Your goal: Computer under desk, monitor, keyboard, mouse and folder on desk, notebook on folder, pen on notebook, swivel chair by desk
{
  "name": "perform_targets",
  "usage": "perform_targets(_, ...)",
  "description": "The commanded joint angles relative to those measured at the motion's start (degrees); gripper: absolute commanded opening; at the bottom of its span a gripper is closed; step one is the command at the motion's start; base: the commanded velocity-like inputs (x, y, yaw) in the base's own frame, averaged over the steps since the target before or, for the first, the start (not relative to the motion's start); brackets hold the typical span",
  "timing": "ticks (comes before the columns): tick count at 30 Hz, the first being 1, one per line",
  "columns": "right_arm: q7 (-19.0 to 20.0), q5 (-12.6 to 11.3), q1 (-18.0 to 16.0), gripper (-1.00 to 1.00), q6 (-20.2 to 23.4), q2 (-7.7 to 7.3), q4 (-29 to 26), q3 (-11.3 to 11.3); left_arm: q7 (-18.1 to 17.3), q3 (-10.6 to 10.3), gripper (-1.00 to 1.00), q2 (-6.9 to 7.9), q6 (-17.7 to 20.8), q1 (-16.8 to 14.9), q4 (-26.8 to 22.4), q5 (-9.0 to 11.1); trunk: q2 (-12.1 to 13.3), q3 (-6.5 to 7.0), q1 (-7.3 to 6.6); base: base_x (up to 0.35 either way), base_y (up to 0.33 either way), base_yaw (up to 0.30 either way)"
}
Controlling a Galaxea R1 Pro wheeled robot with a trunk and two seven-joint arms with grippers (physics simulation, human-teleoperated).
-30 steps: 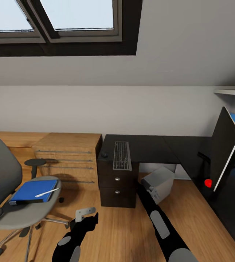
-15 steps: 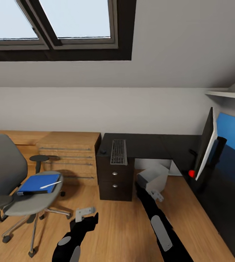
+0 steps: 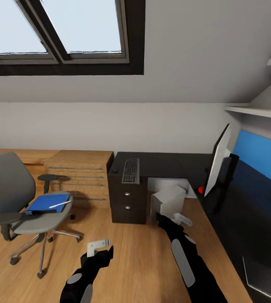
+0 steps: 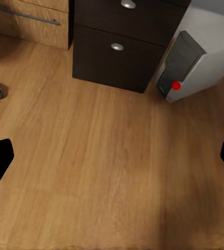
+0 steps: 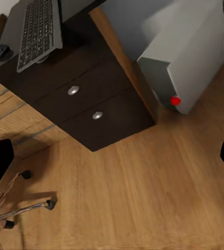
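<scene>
We are holding both our left gripper and right gripper empty and open, low-centre, near the computer.

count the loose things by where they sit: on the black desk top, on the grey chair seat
On the glossy black desk top: 3 (dark grey keyboard, small black mouse, wide flat monitor)
On the grey padded swivel chair: 2 (bright blue folder, thin white pen)
Total: 5

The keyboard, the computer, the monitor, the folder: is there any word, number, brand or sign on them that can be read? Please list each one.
None can be read.
keyboard: key legends too small and blurred.
computer: a plain red dot, no text.
monitor: a red dot near its lower corner, no text.
folder: plain blue, no label.
</scene>
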Motion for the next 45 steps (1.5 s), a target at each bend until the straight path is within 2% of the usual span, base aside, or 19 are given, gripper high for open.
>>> perform_targets(1, -1.24, 0.01, -0.03, 1.0, 1.01, 0.0, -0.73, 0.07, 0.52, -0.1, 1.0, 0.01, 0.21, -0.04, -0.09, 0.61, 0.37, 0.11, -0.26, -0.33, -0.134, 0.0)
perform_targets(2, -2.04, 0.43, -0.03, 1.0, 1.63, 0.0, -1.31, 0.08, 0.52, -0.1, 1.0, 0.01, 0.22, -0.04, -0.09, 0.61, 0.77, 0.29, -0.48, -0.33, -0.132, 0.0)
perform_targets(4, -5.76, 1.98, -0.03, 1.0, 3.26, -0.96, -3.69, 0.05, 0.52, -0.1, 1.0, 0.01, 0.19, -0.04, -0.09, 0.61, 1.57, 0.65, -0.92, -0.33, -0.13, 0.0)
perform_targets(7, -7.74, 2.32, -0.03, 1.0, 3.4, -2.36, -5.96, -0.3, 0.52, -0.1, 1.0, 0.01, 0.21, -0.04, -0.09, 0.61, 2.77, 1.19, -1.58, -0.329, -0.149, 0.0)
perform_targets(13, -8.79, 2.55, -0.03, 1.0, 2.98, -3.06, -7.99, -2.4, 0.52, -0.15, 1.0, 0.01, 0.2, -0.04, -0.09, 0.61, 5.18, 2.27, -2.89, -0.303, -0.206, 0.0)
perform_targets(19, -9.45, 3.06, -0.1, 1.0, 3.19, -3.31, -8.3, -2.76, 0.56, -0.17, 1.0, 0.0, 0.2, -0.04, -0.09, 0.55, 7.59, 3.34, -4.21, -0.284, -0.237, 0.0)
perform_targets(20, -9.66, 3.34, -0.12, 1.0, 3.18, -3.42, -8.31, -2.78, 0.57, -0.17, 1.0, 0.0, 0.21, -0.04, -0.09, 0.54, 7.99, 3.52, -4.43, -0.279, -0.243, 0.0)
perform_targets(23, -10.75, 6.19, -0.25, 1.0, 3.2, -4.43, -8.23, -2.84, 0.59, -0.18, 1.0, -0.04, 0.24, -0.04, -0.09, 0.53, 9.19, 4.06, -5.09, -0.271, -0.249, 0.0)
perform_targets(27, -11.56, 11.65, -0.41, 1.0, 3.2, -5.87, -7.84, -2.98, 0.59, -0.23, 1.0, -0.07, 0.26, -0.04, -0.09, 0.48, 9.19, 4.06, -5.09, -0.261, -0.256, 0.0)
perform_targets(31, -11.78, 13.78, -0.45, 1.0, 3.19, -6.99, -7.78, -3.03, 0.56, -0.16, 1.0, -0.05, 0.26, -0.04, -0.09, 0.53, 9.19, 4.06, -5.09, -0.239, -0.239, 0.0)
perform_targets(45, -11.92, 15.05, -0.47, 1.0, 3.11, -7.86, -9.18, -2.79, 0.55, -0.01, 1.0, 0.17, 0.02, -0.04, -0.1, 0.55, 9.19, 4.06, -5.09, -0.052, -0.068, 0.0)
